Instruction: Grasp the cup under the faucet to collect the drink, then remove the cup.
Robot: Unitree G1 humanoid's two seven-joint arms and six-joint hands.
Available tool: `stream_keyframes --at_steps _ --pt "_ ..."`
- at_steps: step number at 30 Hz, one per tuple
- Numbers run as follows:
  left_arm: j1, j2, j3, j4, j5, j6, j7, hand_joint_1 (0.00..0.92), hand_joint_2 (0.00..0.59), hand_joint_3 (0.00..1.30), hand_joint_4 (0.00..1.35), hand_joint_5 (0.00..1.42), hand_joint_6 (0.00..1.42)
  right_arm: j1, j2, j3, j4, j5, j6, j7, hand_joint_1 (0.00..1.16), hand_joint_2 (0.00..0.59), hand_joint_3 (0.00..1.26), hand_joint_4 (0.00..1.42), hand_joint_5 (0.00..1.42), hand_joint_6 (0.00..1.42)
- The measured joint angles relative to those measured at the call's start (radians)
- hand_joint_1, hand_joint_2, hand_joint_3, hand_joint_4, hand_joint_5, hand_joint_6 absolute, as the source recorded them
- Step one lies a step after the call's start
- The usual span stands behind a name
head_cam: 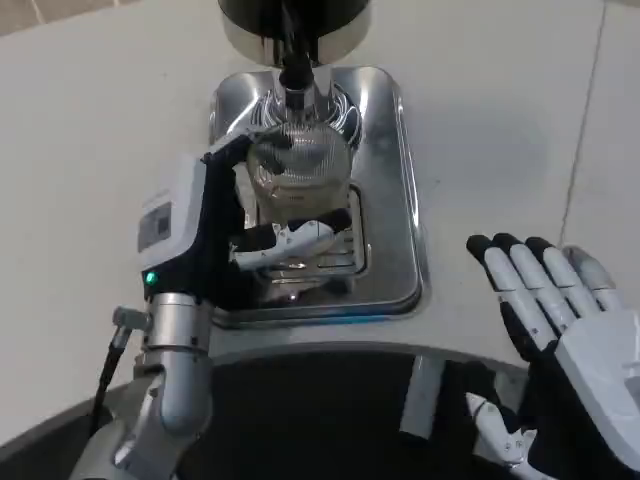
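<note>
The left hand [235, 225] holds the cup [297, 165], a clear ribbed glass, with fingers around its left side and one white finger [290, 240] across its near side. The cup is above the shiny metal drip tray [395, 200], and it is directly under the faucet [296, 75], whose black spout points down to the cup's mouth. Behind the faucet is the round dark body of the dispenser [295, 20]. The tray lies on the white table [90, 130]. The right hand [560, 320] is well apart, to the right of the tray, with straight fingers spread and nothing in it.
</note>
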Motion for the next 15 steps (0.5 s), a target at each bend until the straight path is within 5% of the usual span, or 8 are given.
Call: stream_keyframes --at_steps 2,5,10,15 --pt "-0.02 -0.006 -0.01 0.029 0.0 0.002 0.02 0.678 0.055 0.96 0.96 1.14 1.32 0.003 0.0 -0.002 -0.005 0.0 0.003 0.003 0.35 0.586 0.0 0.0 0.0 0.0" --pt "-0.026 -0.008 -0.015 0.044 -0.001 0.003 0.037 0.481 0.062 0.5 0.57 0.82 1.1 0.005 0.001 -0.001 -0.006 0.0 0.006 0.01 0.35 0.586 0.0 0.0 0.0 0.0" --pt "-0.02 0.005 -0.02 0.049 -0.022 0.001 0.038 0.274 0.05 0.29 0.24 0.62 0.85 -0.008 0.002 0.009 -0.003 0.001 0.006 0.02 0.36 0.586 0.0 0.0 0.0 0.0" --pt "0.004 0.044 -0.02 0.011 -0.039 -0.023 0.02 0.157 0.03 0.22 0.17 0.57 0.77 -0.024 -0.001 0.013 0.01 0.012 0.004 0.02 0.36 0.586 0.0 0.0 0.0 0.0"
